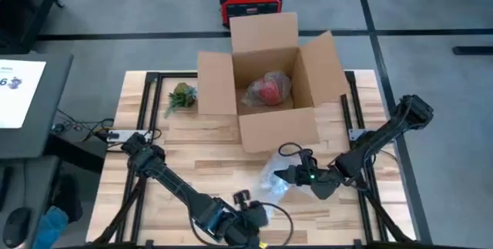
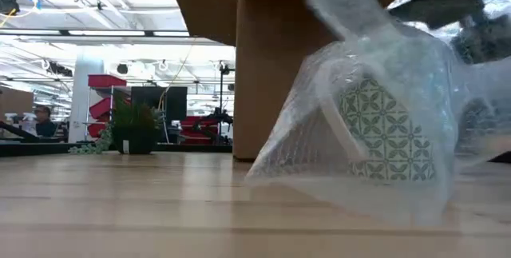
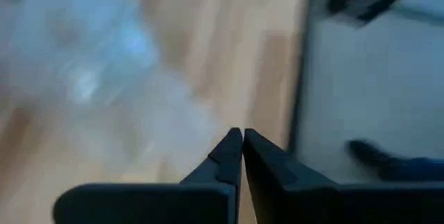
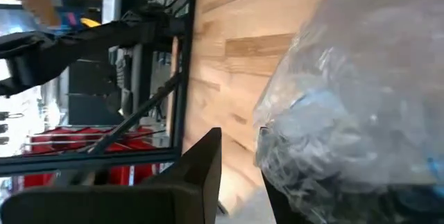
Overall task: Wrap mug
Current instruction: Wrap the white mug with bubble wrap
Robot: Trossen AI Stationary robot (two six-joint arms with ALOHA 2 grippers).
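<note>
A mug with a green leaf pattern lies inside a loose sheet of clear bubble wrap, which rests on the wooden table near its right front. The wrap rises like a tent over the mug. My right gripper stands at the wrap's right side; in its wrist view the fingers are apart, with bare wood showing between them. My left gripper hangs shut near the table's front edge, just short of the wrap. My right gripper comes at the wrap level, from the table's right. A bunched part of the wrap lies over and against one finger. The other finger stands clear of it. The wrap's lower edge stays on the table.
An open cardboard box stands at the table's far middle with a red thing in bubble wrap inside. A small potted plant is left of the box. A red case sits on the floor beyond.
</note>
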